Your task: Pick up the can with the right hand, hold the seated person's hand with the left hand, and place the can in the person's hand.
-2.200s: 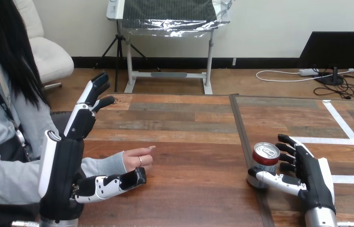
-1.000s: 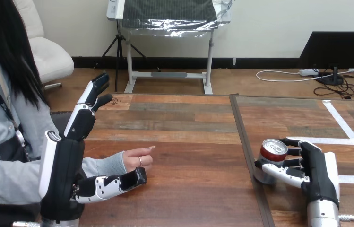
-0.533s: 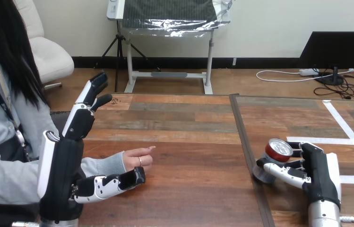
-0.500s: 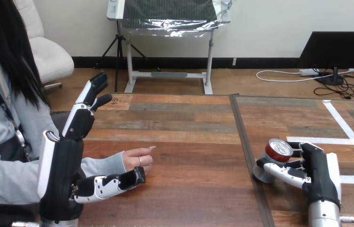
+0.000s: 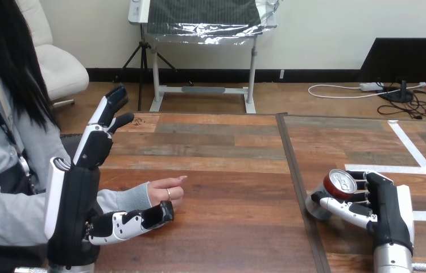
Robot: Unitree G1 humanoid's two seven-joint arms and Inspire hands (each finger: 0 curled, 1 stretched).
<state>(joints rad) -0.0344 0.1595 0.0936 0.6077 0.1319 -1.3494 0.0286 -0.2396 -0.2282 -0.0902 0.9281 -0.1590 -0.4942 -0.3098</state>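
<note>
**Mid-table open, left edge crowded**

Btw the can (image 5: pixel 338 186) in your right hand (image 5: pixel 389 207) and the person's hand (image 5: pixel 165 192), the table (image 5: pixel 227 170) is bare, so you've a free lane across. Only the dark seam (image 5: pixel 294 170) crosses it; can't tell if it's raised. Room above and on the far side of the person's hand is open too. The near side is blocked: your left hand (image 5: pixel 77 199) stands upright beside the person's forearm, thumb (image 5: pixel 131 223) lying just below the wrist.

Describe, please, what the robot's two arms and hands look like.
Both hands are black with white shells on their backs: the left hand and the right hand. Their fingers are jointed, black and white. A silver forearm shows behind the right hand.
</note>
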